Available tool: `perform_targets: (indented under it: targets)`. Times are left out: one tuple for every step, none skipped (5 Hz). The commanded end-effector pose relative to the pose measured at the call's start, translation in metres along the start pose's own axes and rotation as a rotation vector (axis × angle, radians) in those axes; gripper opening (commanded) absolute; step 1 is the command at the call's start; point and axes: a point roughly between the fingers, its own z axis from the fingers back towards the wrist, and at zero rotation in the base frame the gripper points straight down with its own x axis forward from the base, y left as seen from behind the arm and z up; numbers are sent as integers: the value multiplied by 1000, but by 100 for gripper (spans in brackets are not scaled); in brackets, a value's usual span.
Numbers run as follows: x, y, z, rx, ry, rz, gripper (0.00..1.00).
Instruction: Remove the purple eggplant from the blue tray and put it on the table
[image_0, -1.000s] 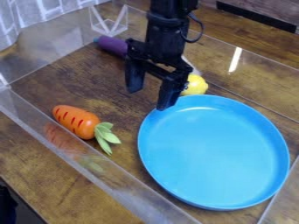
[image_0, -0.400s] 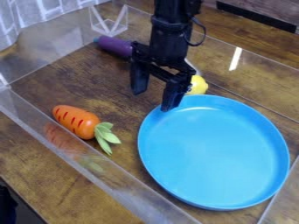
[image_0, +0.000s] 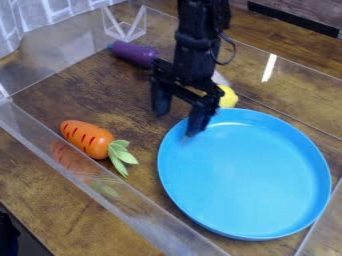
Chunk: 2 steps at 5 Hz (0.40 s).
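The purple eggplant (image_0: 131, 53) lies on the dark wooden table (image_0: 80, 95) at the back, left of the arm and outside the blue tray (image_0: 247, 175). The tray is a big round blue dish at the front right with nothing in it. My gripper (image_0: 179, 110) hangs open just over the tray's upper left rim, its two black fingers spread apart with nothing between them. It stands well in front of and to the right of the eggplant.
An orange carrot (image_0: 86, 138) with green leaves lies at the left front. A yellow lemon (image_0: 226, 96) sits behind the tray, half hidden by the arm. Clear acrylic walls (image_0: 54, 150) edge the table on the left and front.
The open gripper has shifted slightly forward and down toward the tray's rim. The eggplant, carrot and tray have stayed in place.
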Motion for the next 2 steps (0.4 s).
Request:
perform_targets:
  targets:
    - [10,-12,7,3,-51,-22,100]
    - [13,-18,0,-1,-51,-25,100]
